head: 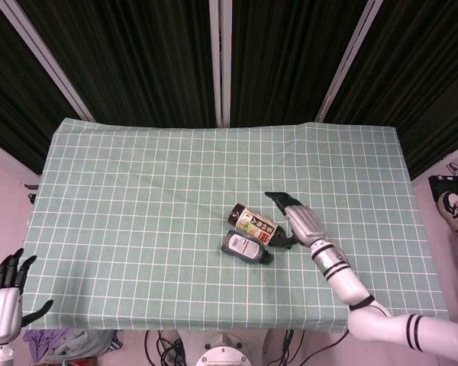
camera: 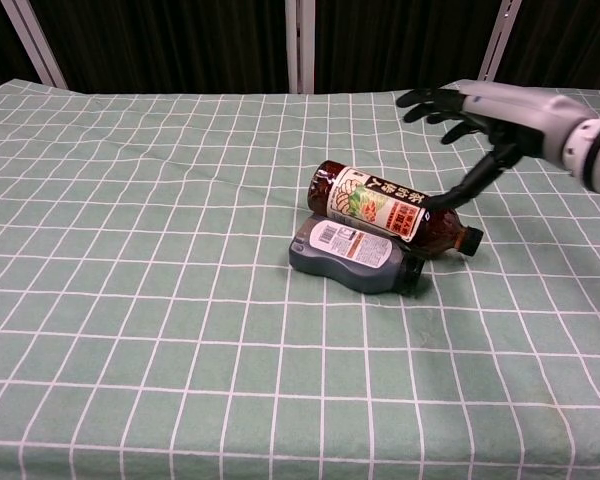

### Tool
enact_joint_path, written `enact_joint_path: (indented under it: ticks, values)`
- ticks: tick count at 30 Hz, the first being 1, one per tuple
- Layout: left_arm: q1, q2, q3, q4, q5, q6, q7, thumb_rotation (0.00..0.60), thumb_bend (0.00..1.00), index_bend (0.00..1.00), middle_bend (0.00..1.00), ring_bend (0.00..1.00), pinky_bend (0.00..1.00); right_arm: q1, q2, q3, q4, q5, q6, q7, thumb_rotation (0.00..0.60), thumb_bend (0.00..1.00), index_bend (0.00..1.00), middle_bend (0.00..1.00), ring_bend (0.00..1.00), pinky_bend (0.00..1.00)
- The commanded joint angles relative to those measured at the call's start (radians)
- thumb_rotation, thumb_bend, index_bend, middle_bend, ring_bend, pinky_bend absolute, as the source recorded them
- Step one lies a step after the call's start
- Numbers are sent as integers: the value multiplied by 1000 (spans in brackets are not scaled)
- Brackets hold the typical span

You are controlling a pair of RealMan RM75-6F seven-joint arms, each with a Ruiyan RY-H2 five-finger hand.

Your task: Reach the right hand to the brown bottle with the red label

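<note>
The brown bottle (camera: 392, 211) is seen lying on its side mid-table, cap toward the robot's right, touching a grey bottle (camera: 356, 257), with the right hand (camera: 480, 118), fingers spread and empty, poised just above its cap end.

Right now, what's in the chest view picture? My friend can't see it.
The right hand, fingers spread, hovers over the cap end of a brown bottle lying on its side, one fingertip down at its shoulder. A grey bottle lies against it on the near side, both on a green checked cloth.
</note>
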Motion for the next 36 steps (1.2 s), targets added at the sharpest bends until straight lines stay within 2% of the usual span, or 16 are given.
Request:
enact_joint_path:
  ticks: [1, 11, 20, 29, 32, 34, 36]
  values:
    - [6, -3, 1, 13, -4, 2, -13, 600, 4, 161, 43, 42, 135, 72, -75, 27, 34, 93, -27, -88, 600, 53, 0, 56, 0, 141]
    - [9, -14, -2, 42, -8, -4, -41, 600, 4, 161, 42, 42, 135, 172, -178, 23, 146, 285, -8, -232, 600, 54, 0, 55, 0, 144]
    - [12, -20, -5, 59, -15, -8, -56, 600, 5, 160, 42, 42, 135, 202, -188, 25, 218, 370, -23, -256, 600, 54, 0, 56, 0, 148]
    - [15, -22, -7, 64, -17, -9, -62, 600, 4, 160, 42, 42, 135, 266, -271, 9, 319, 408, -21, -327, 600, 77, 0, 81, 0, 193]
    - [19, -21, -7, 66, -19, -6, -66, 600, 4, 160, 42, 42, 135, 276, -302, 4, 352, 396, 9, -348, 600, 207, 31, 192, 52, 307]
    - [22, -22, -6, 68, -22, -6, -71, 600, 4, 161, 42, 42, 135, 281, -318, -1, 374, 395, 14, -362, 600, 306, 128, 299, 144, 413]
    - [24, -22, -5, 70, -22, -6, -75, 600, 3, 161, 42, 42, 135, 285, -333, -8, 394, 375, 26, -373, 600, 427, 279, 403, 249, 549]
